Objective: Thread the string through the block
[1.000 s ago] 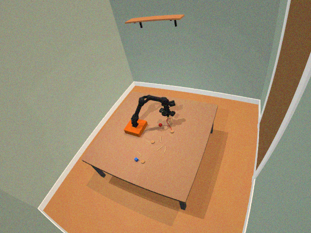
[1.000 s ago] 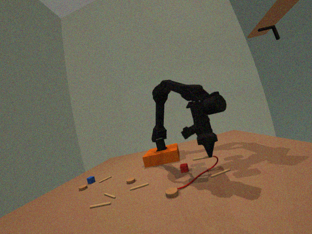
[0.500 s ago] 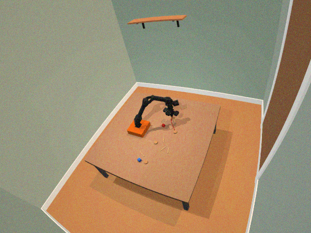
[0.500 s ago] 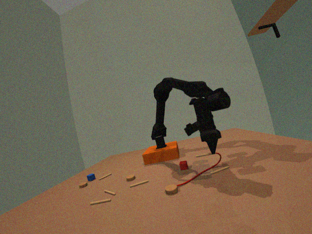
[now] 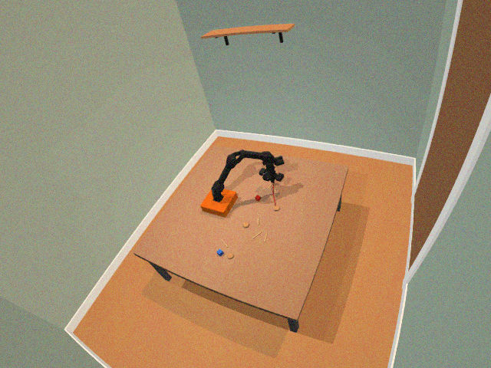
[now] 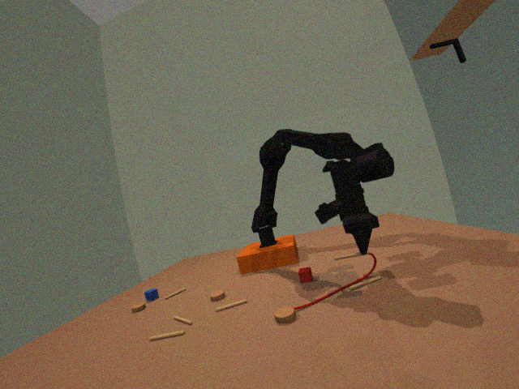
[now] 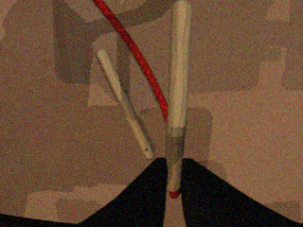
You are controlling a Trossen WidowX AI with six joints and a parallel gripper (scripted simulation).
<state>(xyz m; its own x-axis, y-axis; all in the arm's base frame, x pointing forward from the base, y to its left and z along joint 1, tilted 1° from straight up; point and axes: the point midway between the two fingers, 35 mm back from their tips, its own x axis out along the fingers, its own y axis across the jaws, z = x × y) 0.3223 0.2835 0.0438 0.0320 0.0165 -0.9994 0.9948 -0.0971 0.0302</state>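
My gripper (image 5: pixel 272 182) (image 6: pixel 363 253) (image 7: pixel 173 168) is shut on the wooden stick (image 6: pixel 348 256) (image 7: pixel 180 61) near its string end, a little above the table. The stick points away from the fingers, up the wrist view. The red string (image 5: pixel 274 195) (image 6: pixel 335 290) (image 7: pixel 142 59) bows from the gripper down to the round wooden button (image 5: pixel 276 208) (image 6: pixel 285 314) on the table. A loose stick (image 6: pixel 365 283) (image 7: pixel 111 71) lies below, beside the string. I cannot make out the wooden block with the hole in any view.
A red cube (image 5: pixel 258 197) (image 6: pixel 305 274) lies between the orange base (image 5: pixel 219 205) (image 6: pixel 268 258) and the string. Further off lie several loose sticks (image 5: pixel 258 221) (image 6: pixel 231 305), two wooden discs (image 5: pixel 245 225) (image 6: pixel 217 295) and a blue cube (image 5: pixel 219 252) (image 6: pixel 152 294).
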